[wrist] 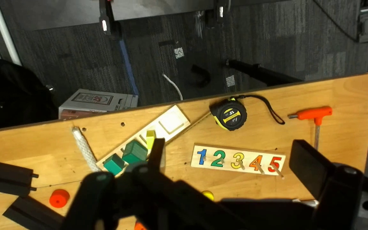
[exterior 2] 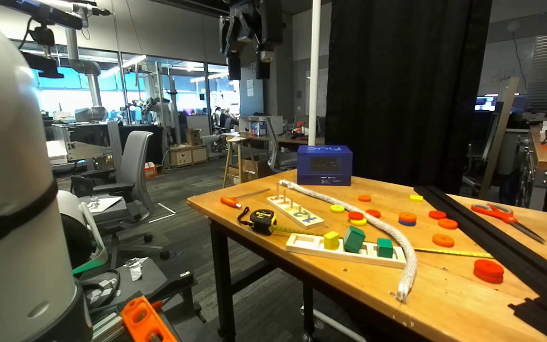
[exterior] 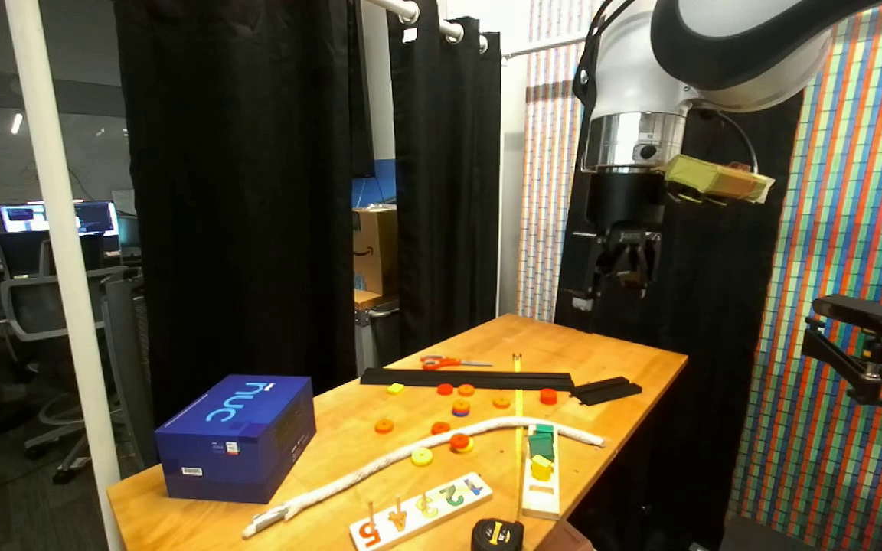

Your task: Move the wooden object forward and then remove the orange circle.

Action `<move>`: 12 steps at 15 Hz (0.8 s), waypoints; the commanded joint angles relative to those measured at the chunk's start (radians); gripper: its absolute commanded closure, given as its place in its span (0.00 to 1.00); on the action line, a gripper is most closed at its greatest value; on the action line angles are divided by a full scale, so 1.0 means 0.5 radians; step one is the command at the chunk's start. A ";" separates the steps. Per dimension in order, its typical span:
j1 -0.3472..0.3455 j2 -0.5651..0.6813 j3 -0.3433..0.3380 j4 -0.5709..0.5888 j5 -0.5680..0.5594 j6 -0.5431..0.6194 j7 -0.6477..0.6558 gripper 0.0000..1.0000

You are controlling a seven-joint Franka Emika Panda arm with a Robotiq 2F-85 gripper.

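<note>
Gripper [exterior 2: 249,71] up high, well above the counter [exterior 2: 449,294], fingers [wrist: 310,169] spread wide apart, and in the wrist view the numbered peg board [wrist: 247,159] sits framed right between them! That pale-wood strip lies flat, pegs up, numerals one to five running blue, green, yellow, orange, red. White rope [exterior 2: 411,261] on one side of it, black-and-yellow tape measure [wrist: 230,114] on the other, and it stands apart from both.

Orange next: in an exterior view, a lone orange disc [exterior: 384,425] rests beyond the rope, a second orange disc [exterior: 501,402] lies nearer the black rails [exterior: 479,380], and another caps a blue disc [exterior 2: 407,223]. Low in the wrist view the gripper blocks much of the counter, so the orange sliver peeking out there is probably a disc.

Over to the wooden block tray [exterior: 540,505]: yellow block [exterior 2: 331,240], green cube [exterior 2: 384,248], and between them a green hexagonal block [exterior 2: 354,239], tipped askew. Red-orange-handled scissors [exterior 2: 506,218] lie just past the rails, the blue NUC box [exterior: 238,444] stands near one end of the rope, and an orange T-handled driver [wrist: 315,112] lies off the board's "5" end.
</note>
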 commanded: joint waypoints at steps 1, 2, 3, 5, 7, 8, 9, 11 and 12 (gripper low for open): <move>-0.062 -0.129 0.043 -0.055 -0.129 -0.006 -0.061 0.00; -0.079 -0.152 0.058 -0.077 -0.192 0.028 -0.049 0.00; -0.044 -0.054 0.027 -0.021 -0.108 -0.014 -0.033 0.00; -0.059 -0.084 0.036 -0.041 -0.153 -0.013 -0.031 0.00; -0.062 -0.098 0.044 -0.053 -0.163 -0.012 -0.030 0.00; -0.062 -0.099 0.045 -0.053 -0.165 -0.012 -0.029 0.00; -0.062 -0.099 0.046 -0.053 -0.167 -0.012 -0.029 0.00; -0.063 -0.099 0.046 -0.053 -0.169 -0.012 -0.029 0.00; -0.063 -0.099 0.046 -0.053 -0.169 -0.012 -0.029 0.00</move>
